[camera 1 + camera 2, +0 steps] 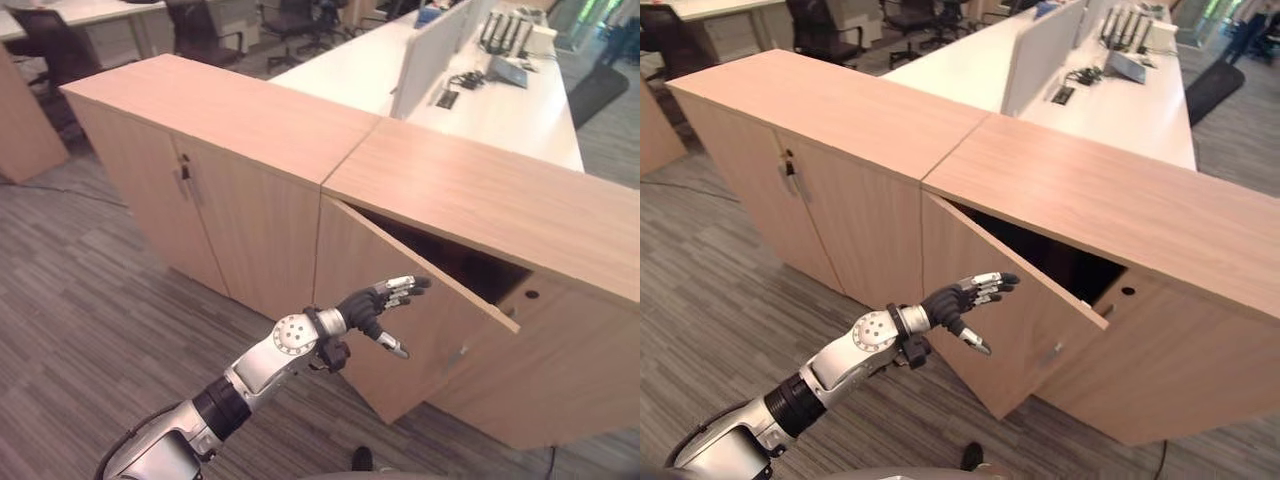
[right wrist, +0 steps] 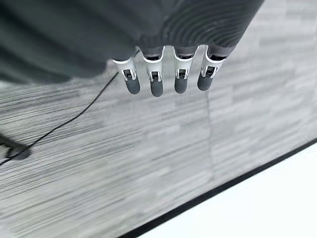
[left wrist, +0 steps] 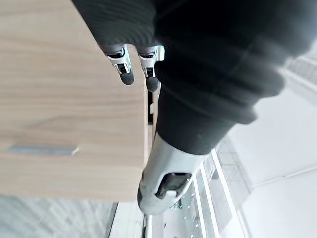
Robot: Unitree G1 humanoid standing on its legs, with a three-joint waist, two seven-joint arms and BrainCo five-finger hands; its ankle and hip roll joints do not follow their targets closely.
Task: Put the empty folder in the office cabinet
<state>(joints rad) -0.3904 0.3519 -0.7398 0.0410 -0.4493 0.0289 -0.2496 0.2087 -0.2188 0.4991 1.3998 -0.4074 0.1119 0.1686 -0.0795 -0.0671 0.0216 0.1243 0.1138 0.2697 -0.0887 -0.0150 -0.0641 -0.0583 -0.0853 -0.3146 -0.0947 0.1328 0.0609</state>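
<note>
The fingers of the left hand are extended and loosely spread, thumb apart, holding nothing. The fingertips are at the outer face of the open cabinet door; whether they touch it cannot be told. In the left wrist view the same fingers point along the wood-grain door face, with a small metal handle on that face.

The right hand shows in its own wrist view: its fingers hang straight and slightly apart over grey carpet, holding nothing.

The door belongs to the right office cabinet, hinged at the cabinet's left edge and swung partly outward, exposing a dark interior. A round lock hole sits on the adjoining closed door. A second cabinet, doors closed, stands touching the left side of the first; two cabinets in total.

No folder can be made out in either hand or in the cabinet interior. No writing is legible.

Behind the cabinets runs a white desk surface with a divider panel.
</note>
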